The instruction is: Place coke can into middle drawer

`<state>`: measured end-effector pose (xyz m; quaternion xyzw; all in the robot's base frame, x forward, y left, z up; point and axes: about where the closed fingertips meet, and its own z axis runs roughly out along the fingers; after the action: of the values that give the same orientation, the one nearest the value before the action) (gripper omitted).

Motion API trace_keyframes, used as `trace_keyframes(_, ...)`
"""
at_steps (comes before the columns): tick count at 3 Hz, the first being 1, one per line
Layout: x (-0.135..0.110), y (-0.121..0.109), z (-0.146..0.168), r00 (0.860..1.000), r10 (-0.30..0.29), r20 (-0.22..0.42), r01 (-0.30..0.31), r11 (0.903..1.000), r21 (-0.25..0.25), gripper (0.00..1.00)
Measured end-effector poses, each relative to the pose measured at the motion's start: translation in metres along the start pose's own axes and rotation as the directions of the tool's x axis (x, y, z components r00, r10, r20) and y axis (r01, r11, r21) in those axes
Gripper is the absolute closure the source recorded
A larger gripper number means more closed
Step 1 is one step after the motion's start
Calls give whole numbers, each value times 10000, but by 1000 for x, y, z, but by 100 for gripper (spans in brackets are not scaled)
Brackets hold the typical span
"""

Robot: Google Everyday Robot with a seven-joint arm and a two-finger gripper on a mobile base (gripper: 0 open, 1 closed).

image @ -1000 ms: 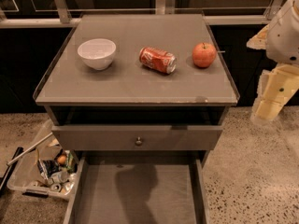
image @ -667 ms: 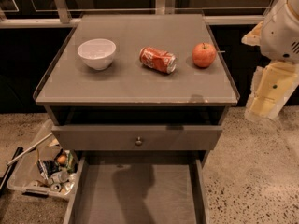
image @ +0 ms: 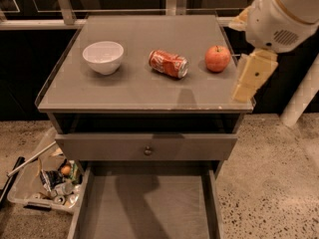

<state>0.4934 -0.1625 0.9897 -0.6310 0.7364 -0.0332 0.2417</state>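
Note:
The coke can (image: 168, 63) lies on its side in the middle of the grey cabinet top (image: 144, 91), red with white lettering and dented. My gripper (image: 247, 82) hangs from the white arm (image: 284, 14) at the top's right edge, to the right of the can and just past the apple (image: 218, 59). It holds nothing that I can see. The middle drawer (image: 144, 205) is pulled open at the bottom of the view, and its flat grey floor holds nothing.
A white bowl (image: 103, 57) stands on the left of the top. A shut drawer front with a round knob (image: 147, 150) sits above the open drawer. A clear bin of clutter (image: 45, 183) is on the floor at the left. A white post (image: 301, 98) stands at the right.
My arm and gripper have moved left and up toward the cabinet's right edge, nearer the apple. The can, apple and bowl have not moved.

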Motion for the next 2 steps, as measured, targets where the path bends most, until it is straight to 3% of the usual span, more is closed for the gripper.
trace_keyframes(2, -25, -68, 28, 9892, 518, 1371, -551, 9983, 205, 0)
